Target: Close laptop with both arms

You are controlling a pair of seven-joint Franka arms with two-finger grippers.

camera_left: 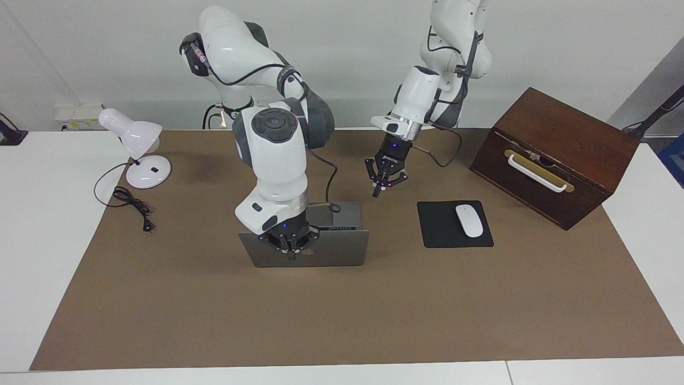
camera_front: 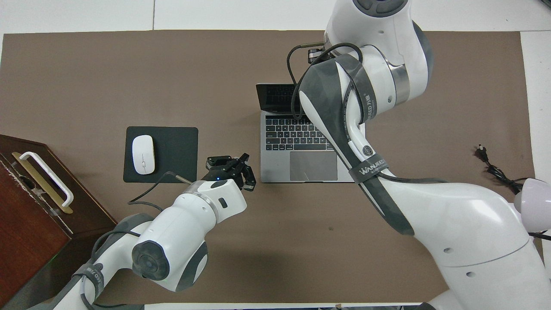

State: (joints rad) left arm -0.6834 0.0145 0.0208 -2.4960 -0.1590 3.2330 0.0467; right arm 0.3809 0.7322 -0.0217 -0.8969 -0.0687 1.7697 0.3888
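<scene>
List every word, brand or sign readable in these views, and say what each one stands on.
"WANJEED": on the dark strap around the right arm, overhead view.
Second print on the same arm's upper strap: "WANJEED" again, partly hidden.
Print on the left arm's strap: partly shown, not readable.
Keys of the laptop: legends too small to read.
Laptop lid logo: hidden by the right gripper.

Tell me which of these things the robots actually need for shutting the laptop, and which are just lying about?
Needed:
laptop, open
right gripper, at the lid's top edge
left gripper, raised beside the laptop

Lying about:
mouse on its mouse pad
desk lamp
wooden box
</scene>
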